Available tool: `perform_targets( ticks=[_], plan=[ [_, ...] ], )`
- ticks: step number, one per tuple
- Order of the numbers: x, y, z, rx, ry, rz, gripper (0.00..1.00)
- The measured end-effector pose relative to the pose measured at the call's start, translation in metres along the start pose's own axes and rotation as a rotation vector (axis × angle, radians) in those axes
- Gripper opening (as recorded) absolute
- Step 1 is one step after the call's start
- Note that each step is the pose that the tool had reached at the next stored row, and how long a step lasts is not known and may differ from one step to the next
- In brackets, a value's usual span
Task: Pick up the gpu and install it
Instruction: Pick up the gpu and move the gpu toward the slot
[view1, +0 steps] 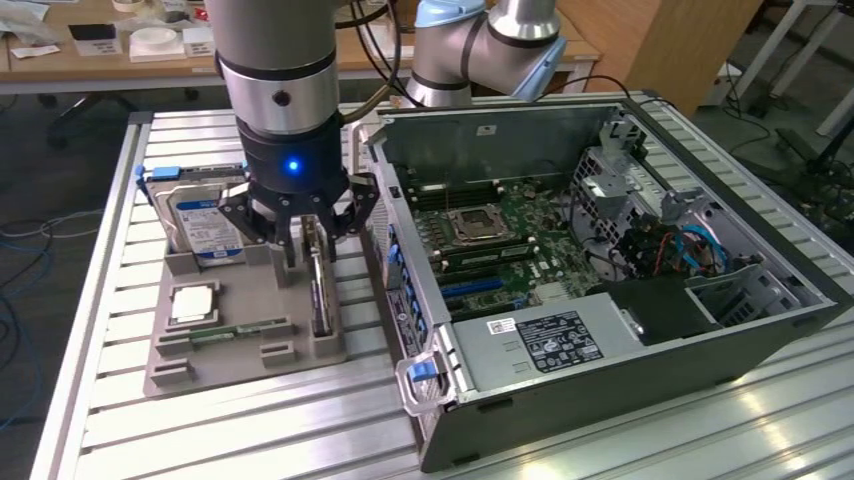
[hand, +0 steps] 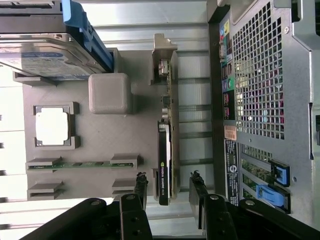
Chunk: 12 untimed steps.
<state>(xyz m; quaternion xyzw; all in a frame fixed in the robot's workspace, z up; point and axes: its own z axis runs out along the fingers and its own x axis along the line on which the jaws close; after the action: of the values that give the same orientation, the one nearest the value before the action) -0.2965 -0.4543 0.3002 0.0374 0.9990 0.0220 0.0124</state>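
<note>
Directly beneath your end effector (view1: 310, 243), the gpu (hand: 165, 150) stands on edge in the grey holder (view1: 254, 350) beside the computer case (view1: 601, 330). Your fingers (hand: 197, 192) are spread, straddling one end without touching it, and its long axis runs square to their closing line.

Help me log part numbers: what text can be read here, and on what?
Nothing reads for certain.
gpu edge: white lettering, too small.
hard drive label: blurred.
sticker inside the computer case: too small.
</note>
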Motion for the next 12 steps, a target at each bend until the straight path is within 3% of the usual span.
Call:
perform_targets(
  ticks=[6, 12],
  plan=[
    [0.0, 0.0, 0.0019, -0.0005, -0.0005, 0.0, 0.47],
    [0.0, -0.0005, 0.0118, -0.0002, -0.0002, 0.0, 0.47]
  ],
)
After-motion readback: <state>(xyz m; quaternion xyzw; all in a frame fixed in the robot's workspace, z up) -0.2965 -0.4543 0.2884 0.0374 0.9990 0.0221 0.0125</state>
